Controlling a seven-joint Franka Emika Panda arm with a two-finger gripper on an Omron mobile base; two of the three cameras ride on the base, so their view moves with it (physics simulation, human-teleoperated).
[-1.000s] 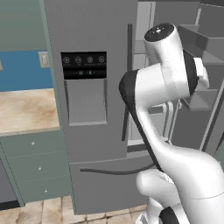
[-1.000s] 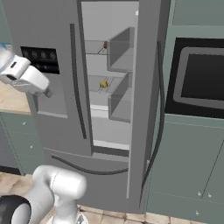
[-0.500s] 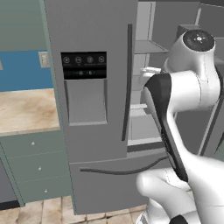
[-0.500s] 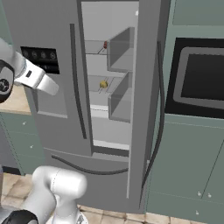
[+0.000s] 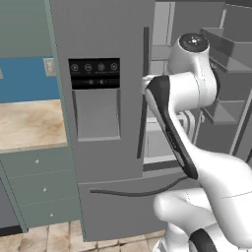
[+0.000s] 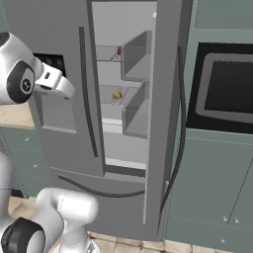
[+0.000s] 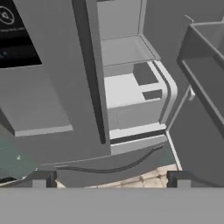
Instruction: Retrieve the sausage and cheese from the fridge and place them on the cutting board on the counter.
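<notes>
Left base view: the white arm is bending in front of the fridge (image 5: 108, 123), whose right door is standing open; the beige worktop (image 5: 29, 123) is lying to its left.

Right base view: the sausage (image 6: 119, 50) is sitting on an upper shelf, the cheese (image 6: 116, 95) on the shelf below.

Hand view: the pincer (image 7: 109, 180) is standing spread wide, gripping nothing, facing the fridge's lower shelves.
</notes>
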